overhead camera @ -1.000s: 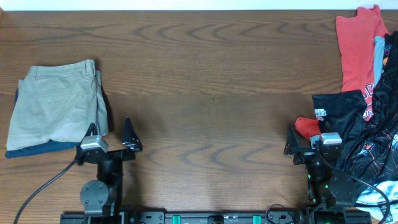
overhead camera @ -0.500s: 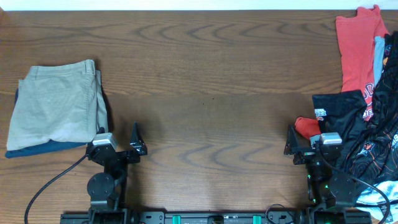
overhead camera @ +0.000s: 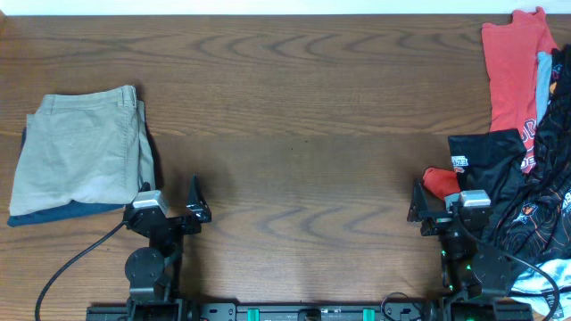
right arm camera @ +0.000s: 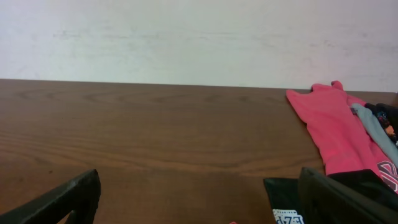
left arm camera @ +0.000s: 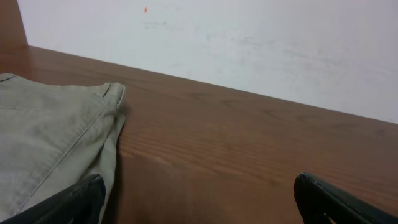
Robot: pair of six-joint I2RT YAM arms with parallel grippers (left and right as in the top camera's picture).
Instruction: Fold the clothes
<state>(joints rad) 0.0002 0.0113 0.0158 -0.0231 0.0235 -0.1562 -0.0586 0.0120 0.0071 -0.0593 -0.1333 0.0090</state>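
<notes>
Left gripper has lowered beside the khaki shorts' near edge; right gripper unchanged.
Shorts lie folded at the table's left end atop navy shorts. Both jaws spread wide, empty, right one beside garment pile.

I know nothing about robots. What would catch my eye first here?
A folded pair of khaki shorts lies at far left, atop a navy garment. A loose heap of red and black clothes fills the right edge. Near the front, the left tool and right tool sit open and empty.
</notes>
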